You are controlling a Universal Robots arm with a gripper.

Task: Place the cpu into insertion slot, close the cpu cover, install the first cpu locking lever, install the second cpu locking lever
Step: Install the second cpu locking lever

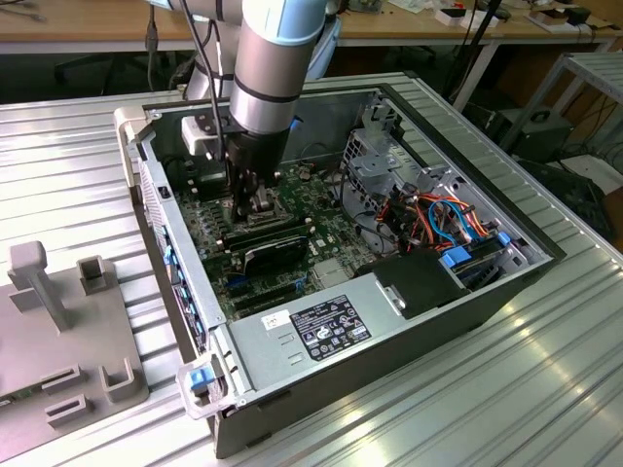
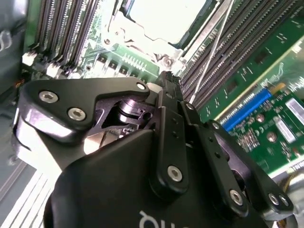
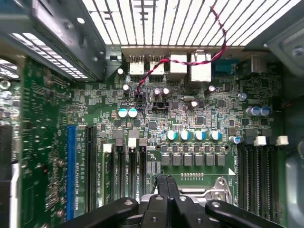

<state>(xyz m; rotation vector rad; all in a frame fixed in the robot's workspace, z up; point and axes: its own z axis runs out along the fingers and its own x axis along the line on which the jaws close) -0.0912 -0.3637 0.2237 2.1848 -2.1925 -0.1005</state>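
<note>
The cpu (image 2: 166,19), pale silver on top, lies in the insertion slot on the green motherboard. The silvery cpu cover (image 2: 124,29) frames it and looks lowered around it. A thin metal locking lever (image 2: 213,45) runs slantwise along one side of the socket. My gripper (image 2: 167,78) is shut, its black fingers pressed together with the tips just off a corner of the socket frame. In the first wrist view the gripper (image 3: 167,183) hangs low over the board beside the slot's metal rim (image 3: 219,187). In the exterior view the gripper (image 1: 255,204) reaches down into the open computer case.
Long black memory slots (image 2: 237,42) flank the socket and a blue card slot (image 2: 247,109) lies close by. A twisted red wire (image 3: 190,61) crosses the rear ports. The power supply (image 1: 321,326), cables (image 1: 438,219) and drive cage crowd the case. A grey fixture (image 1: 58,321) stands on the table.
</note>
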